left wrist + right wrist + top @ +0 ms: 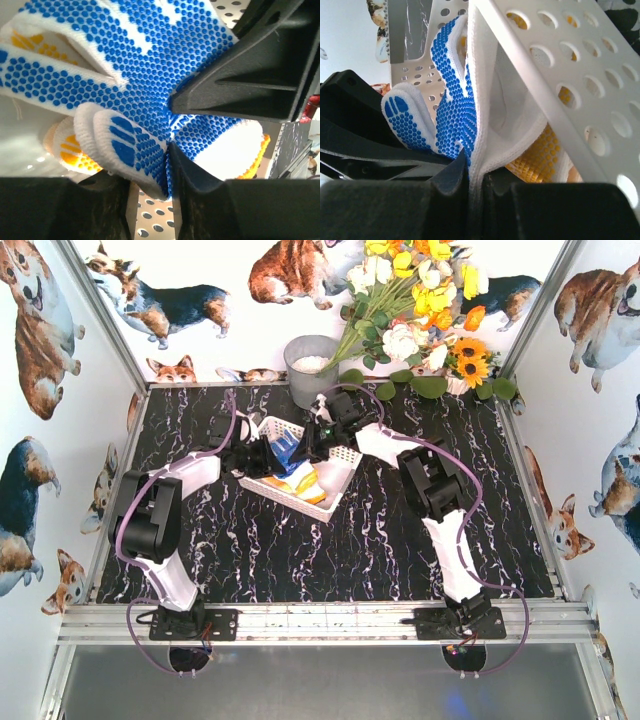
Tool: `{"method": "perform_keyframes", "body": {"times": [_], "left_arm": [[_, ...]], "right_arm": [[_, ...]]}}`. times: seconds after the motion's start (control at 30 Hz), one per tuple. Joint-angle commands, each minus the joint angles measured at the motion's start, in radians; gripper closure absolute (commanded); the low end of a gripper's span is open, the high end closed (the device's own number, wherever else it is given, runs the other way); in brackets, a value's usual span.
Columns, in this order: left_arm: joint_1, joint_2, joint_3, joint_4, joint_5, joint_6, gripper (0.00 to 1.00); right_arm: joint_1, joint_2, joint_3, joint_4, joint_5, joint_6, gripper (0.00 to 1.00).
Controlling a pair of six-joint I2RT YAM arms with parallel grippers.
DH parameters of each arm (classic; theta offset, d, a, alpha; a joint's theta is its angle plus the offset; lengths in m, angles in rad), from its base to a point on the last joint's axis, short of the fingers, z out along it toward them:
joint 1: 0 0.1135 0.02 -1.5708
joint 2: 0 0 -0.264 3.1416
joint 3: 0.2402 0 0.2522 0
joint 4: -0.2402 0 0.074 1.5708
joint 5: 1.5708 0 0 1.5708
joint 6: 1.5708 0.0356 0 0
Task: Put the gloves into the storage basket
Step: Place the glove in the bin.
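Black marbled table (300, 560), corgi-print walls (40, 340), basket (345, 455) mid-table w/ gloves (300, 478)

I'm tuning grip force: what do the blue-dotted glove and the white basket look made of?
The blue-dotted glove looks like matte white knit fabric, its ribbed weave showing along the hem, with raised blue dots that seem rubbery. The white basket looks like rigid moulded plastic, smooth and faintly glossy, judging by its even round holes and straight rim.
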Motion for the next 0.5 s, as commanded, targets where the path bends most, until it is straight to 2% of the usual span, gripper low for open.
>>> {"method": "perform_keyframes", "body": {"times": [0.0,0.17,0.47], "left_arm": [[-0.003,-0.023,0.014,-0.039,-0.033,0.035,0.73],[-0.003,-0.047,0.037,-0.042,-0.051,0.032,0.61],[-0.002,-0.107,0.099,-0.134,-0.134,0.077,0.49]], "right_arm": [[-0.012,-0.07,-0.022,0.021,0.017,-0.021,1.0],[-0.011,-0.085,-0.067,0.037,0.032,-0.023,1.0],[-0.001,-0.114,-0.107,0.035,0.048,-0.014,1.0]]}}
